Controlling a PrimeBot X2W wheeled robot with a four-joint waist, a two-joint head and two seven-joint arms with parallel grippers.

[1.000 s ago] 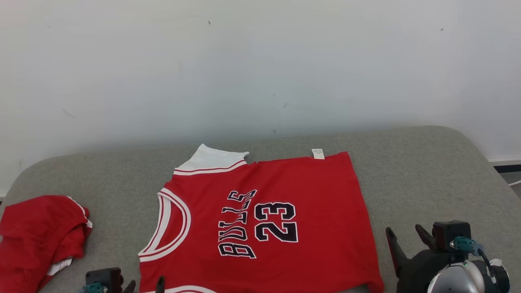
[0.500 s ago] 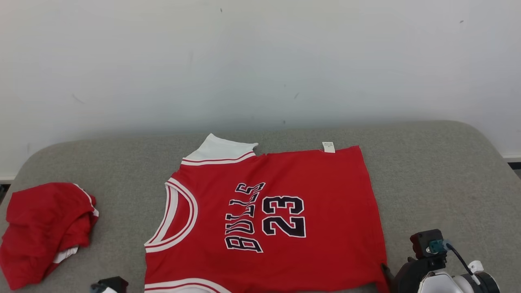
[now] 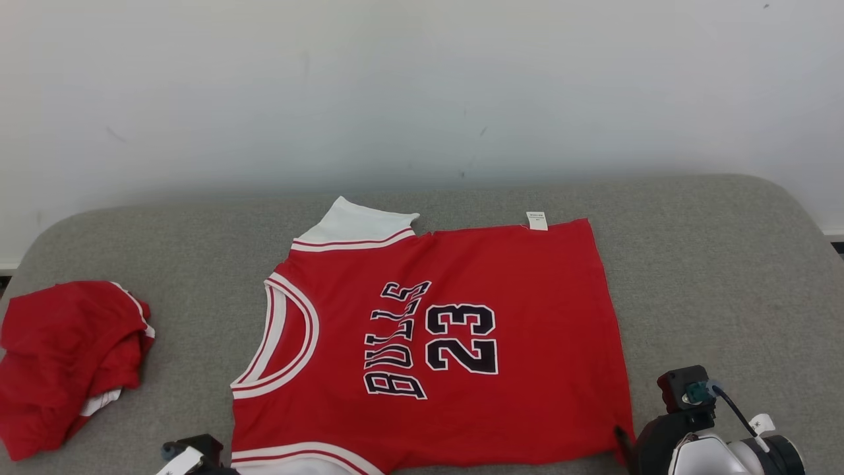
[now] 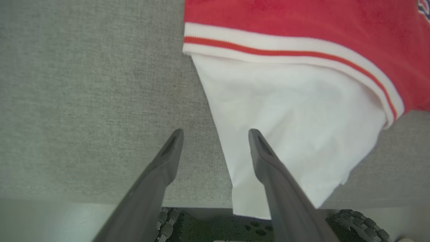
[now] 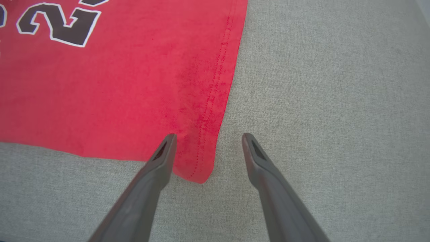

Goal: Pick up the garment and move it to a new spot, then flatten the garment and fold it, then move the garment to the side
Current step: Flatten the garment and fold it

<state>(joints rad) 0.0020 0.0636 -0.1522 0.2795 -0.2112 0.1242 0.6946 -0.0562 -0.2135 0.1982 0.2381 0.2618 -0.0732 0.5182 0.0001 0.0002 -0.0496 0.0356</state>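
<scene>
Garment (image 3: 448, 343): red jersey, "BULLS 23" face up, lying flat mid-counter (image 3: 712, 264), neckline toward robot's left. Left claw (image 4: 215, 132): fingers apart, holding nothing, one over bare counter, the other over the white flap (image 4: 289, 127) at the near-left corner. Right claw (image 5: 209, 136): fingers apart, empty, straddling the near-right hem corner (image 5: 198, 168). Second red heap (image 3: 66, 356) on counter's far left, well apart from the jersey.
</scene>
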